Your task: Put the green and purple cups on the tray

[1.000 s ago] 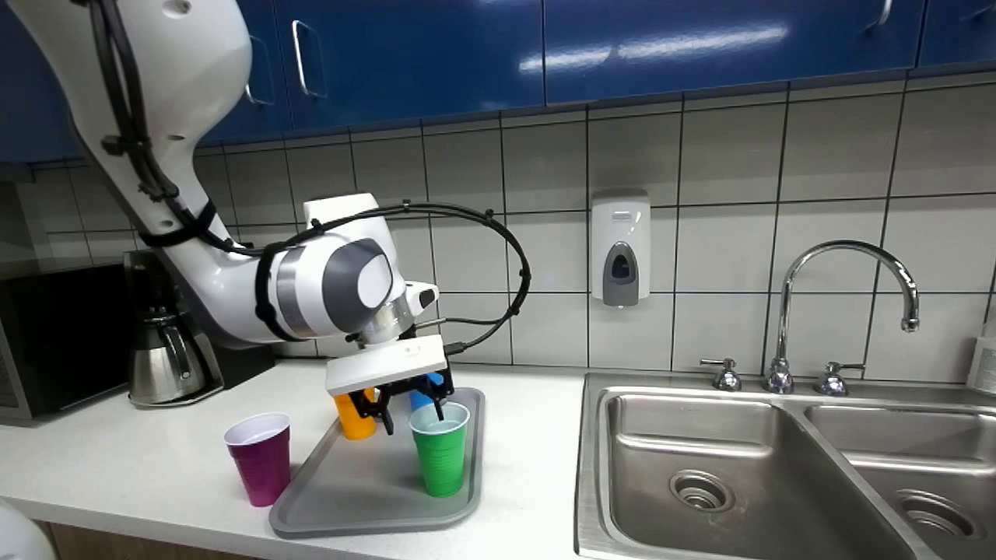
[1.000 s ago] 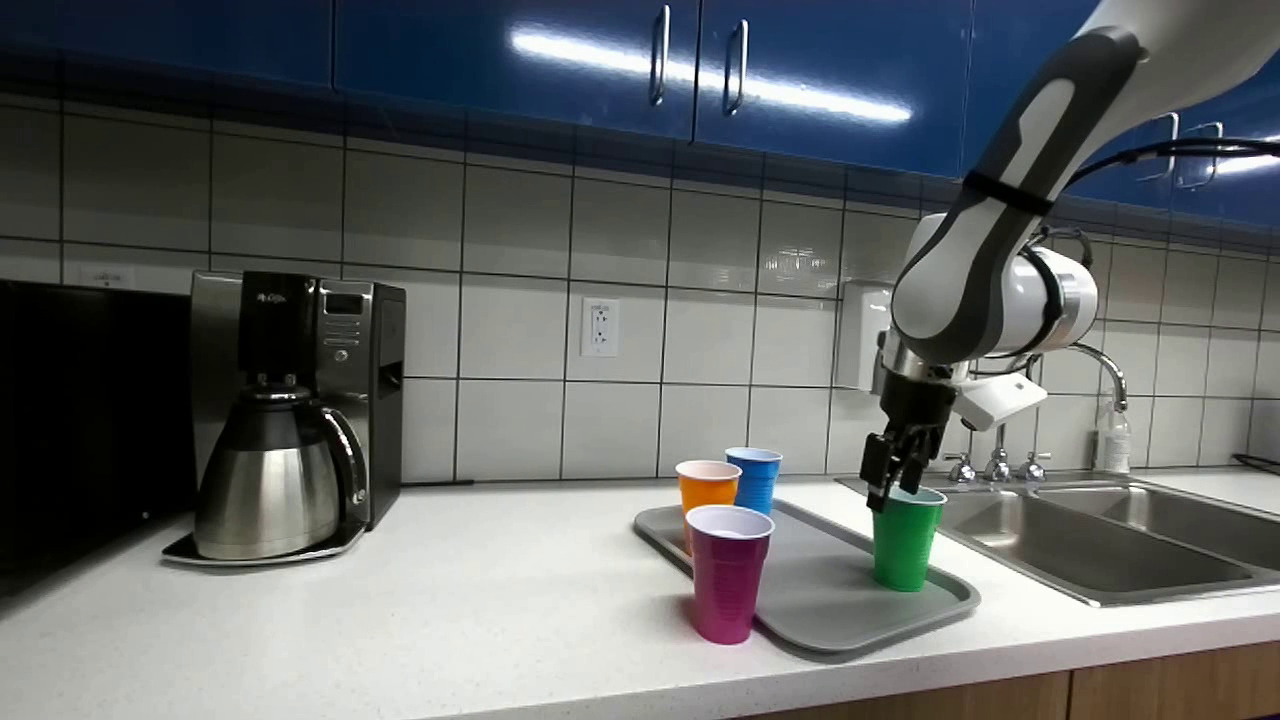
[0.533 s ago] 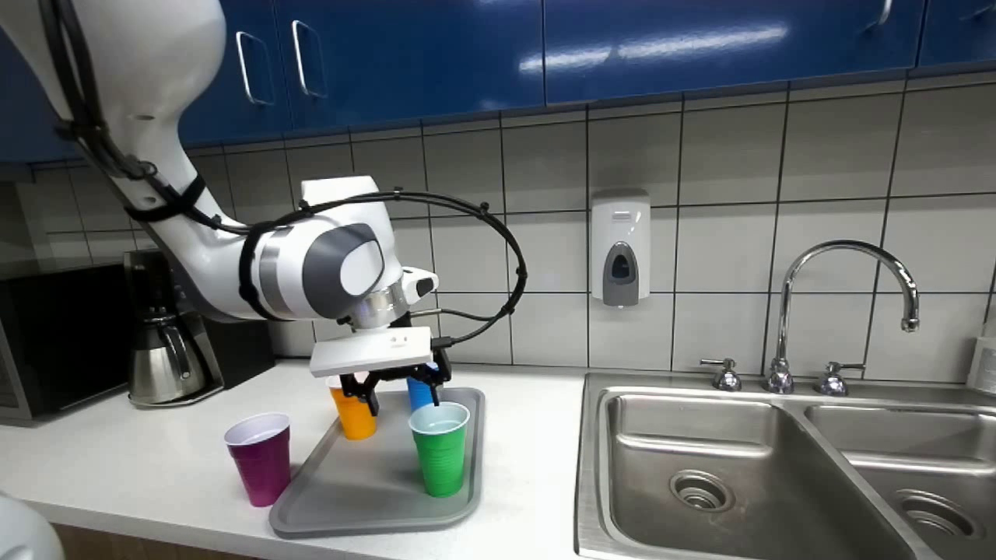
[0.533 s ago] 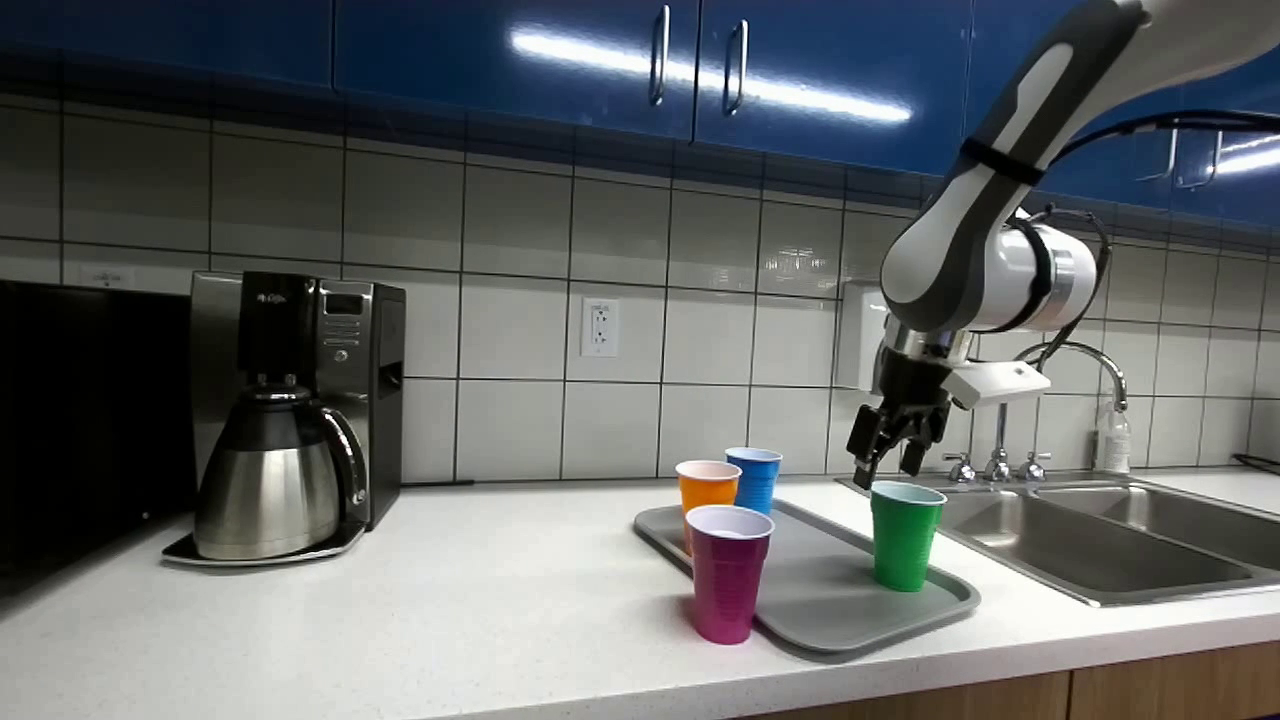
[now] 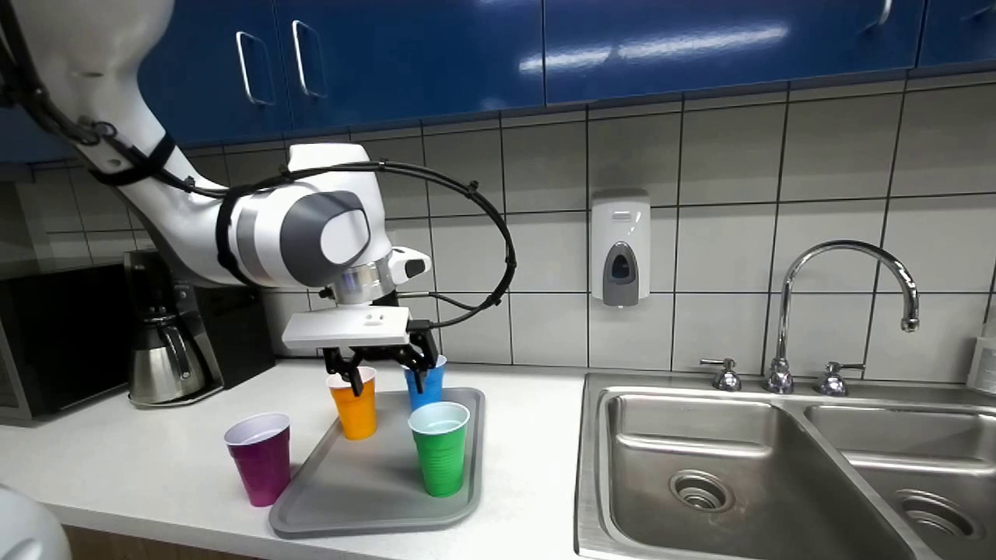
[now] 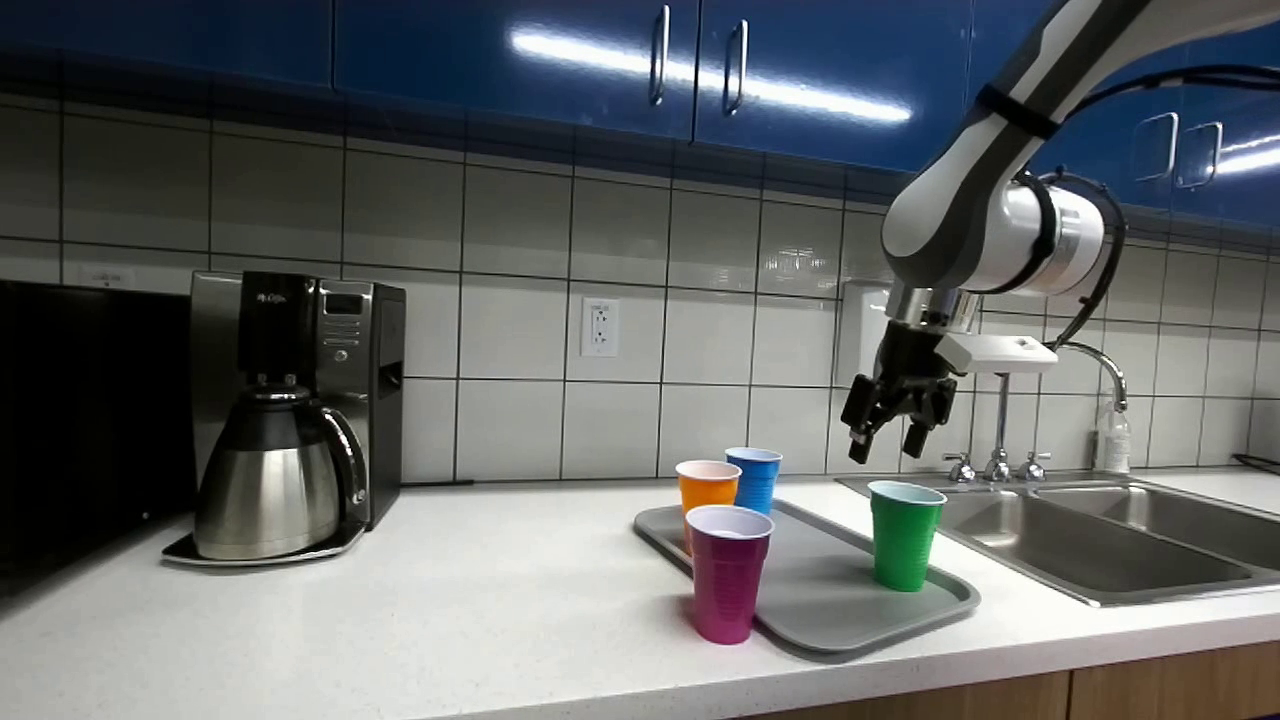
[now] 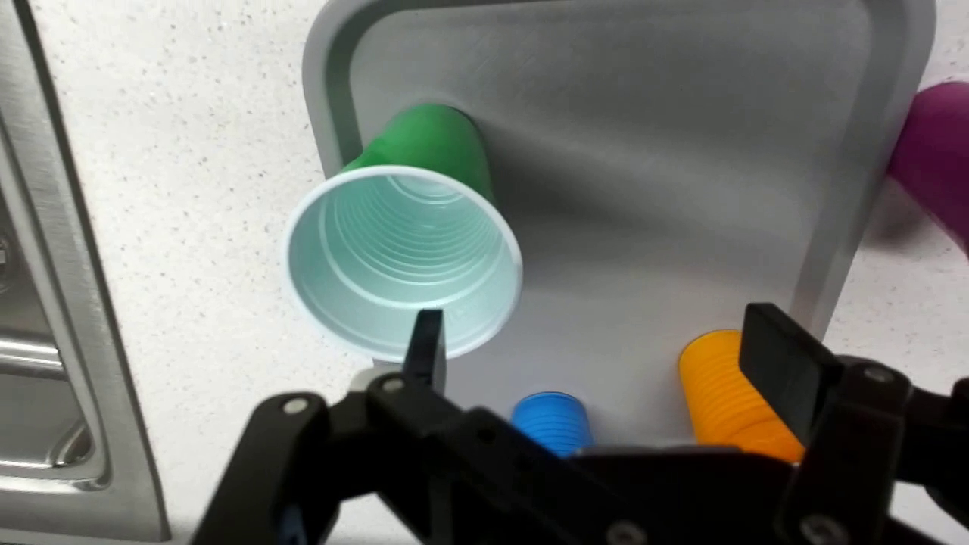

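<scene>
The green cup (image 5: 441, 455) is standing on the tray (image 5: 373, 482); the purple cup (image 6: 728, 580) is waiting just beside it.
Half the job is seemingly sitting finished: the green cup is resting upright near one corner of the tray, and only the purple cup is needing a lift aboard. Above the tray, the gripper (image 6: 886, 456) is hovering with jaws spread, holding nothing.

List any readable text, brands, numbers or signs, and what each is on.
Nothing reads for certain; all too small or blurred.
Coffee maker: front logo, possibly "Mr. Coffee"; button markings.
White wall dispenser: small marking near top.
Wall outlet: tiny print on plate.
Pale plate, far left of an exterior view: dark marks.
Cut-off container, right edge: fine-print label.
</scene>
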Tool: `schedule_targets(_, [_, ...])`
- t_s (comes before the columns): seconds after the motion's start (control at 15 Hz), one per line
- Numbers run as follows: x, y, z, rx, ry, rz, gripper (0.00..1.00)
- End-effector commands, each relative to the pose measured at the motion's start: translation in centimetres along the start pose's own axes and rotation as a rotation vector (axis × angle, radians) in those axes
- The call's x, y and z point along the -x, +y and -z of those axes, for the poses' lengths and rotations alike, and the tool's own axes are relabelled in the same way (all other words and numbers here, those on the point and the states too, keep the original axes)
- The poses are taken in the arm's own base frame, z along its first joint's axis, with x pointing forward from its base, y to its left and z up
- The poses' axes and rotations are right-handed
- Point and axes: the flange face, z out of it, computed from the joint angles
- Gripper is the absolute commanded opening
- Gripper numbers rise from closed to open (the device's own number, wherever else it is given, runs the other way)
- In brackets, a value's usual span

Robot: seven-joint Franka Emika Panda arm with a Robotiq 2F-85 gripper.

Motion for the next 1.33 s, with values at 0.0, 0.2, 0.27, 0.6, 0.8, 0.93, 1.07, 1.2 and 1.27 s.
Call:
schedule_targets(0.0, [0.1, -1.9, 1.3, -0.004, -0.001, -0.062, 1.0])
schedule_targets(0.2, [0.0, -4.0, 1.1, -0.003, 0.003, -0.104, 1.0])
schedule_targets(0.27, [-0.1, -4.7, 1.1, -0.003, 0.005, -0.117, 1.0])
schedule_targets(0.6, [-0.5, -8.4, 1.0, -0.004, 0.016, -0.162, 1.0])
schedule_targets(0.8, [-0.8, -9.8, 0.9, 0.001, 0.013, -0.194, 1.0])
schedule_targets(0.93, [-1.1, -9.2, 0.3, -0.01, -0.001, -0.167, 1.0])
schedule_targets(1.07, [-1.1, -9.1, 0.2, -0.011, -0.003, -0.168, 1.0])
schedule_targets(1.2, [-1.1, -9.0, 0.2, -0.011, -0.003, -0.17, 1.0])
schedule_targets(1.27, [-1.1, -9.0, 0.2, -0.011, -0.004, -0.17, 1.0])
